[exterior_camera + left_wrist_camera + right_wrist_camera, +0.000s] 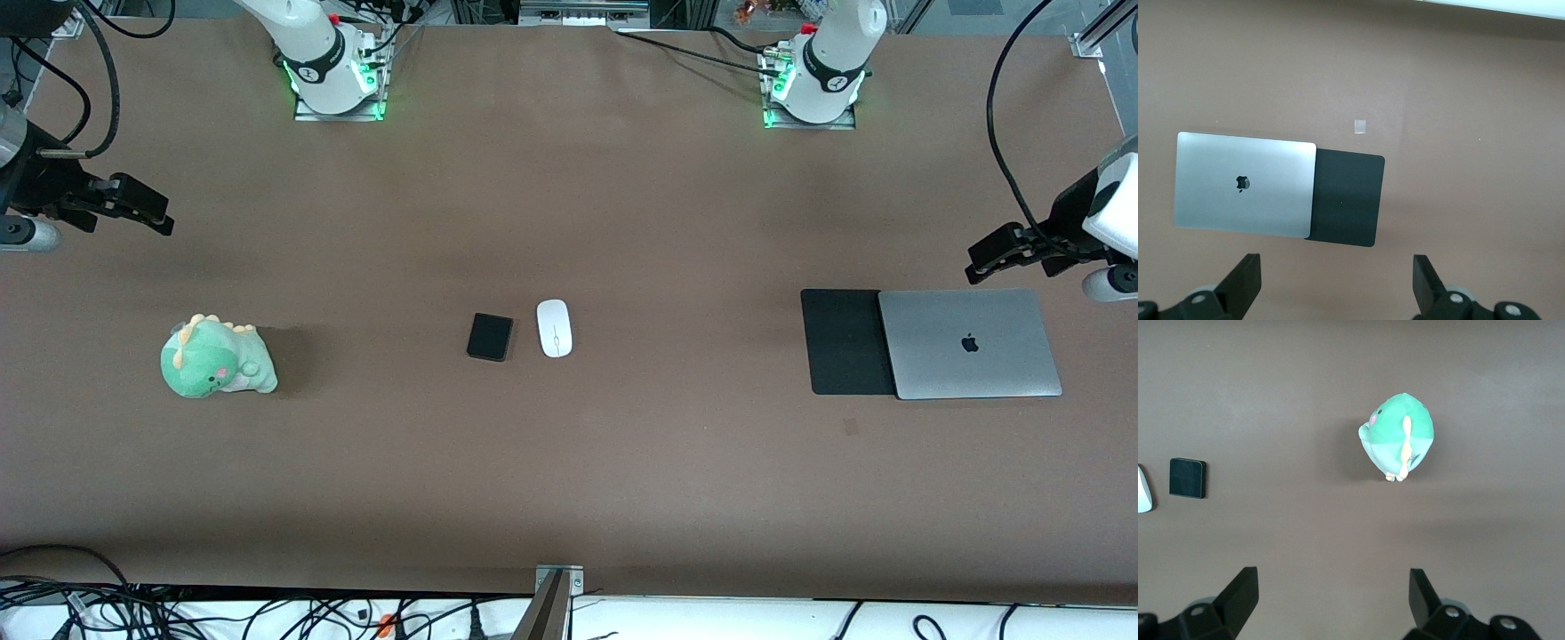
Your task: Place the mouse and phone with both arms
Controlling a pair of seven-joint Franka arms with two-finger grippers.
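Front view: mouse [554, 328] lies mid-counter [569, 480], phone [490, 337] just beside it toward the right arm's end, not touching. Laptop [969, 344] & black pad [845, 342] sit well apart from the mouse toward the left arm's end, plush dino [215, 358] toward the right arm's.

Left wrist view: left gripper [1338, 283] over counter near laptop, jaws wide, empty.

Right wrist view: right gripper [1333, 600] over counter near dino, jaws wide, empty.

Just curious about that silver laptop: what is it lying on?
The closed laptop overlaps one edge of a black mouse pad, the rest seemingly on the brown table. Whatever lies beneath the laptop is hidden.
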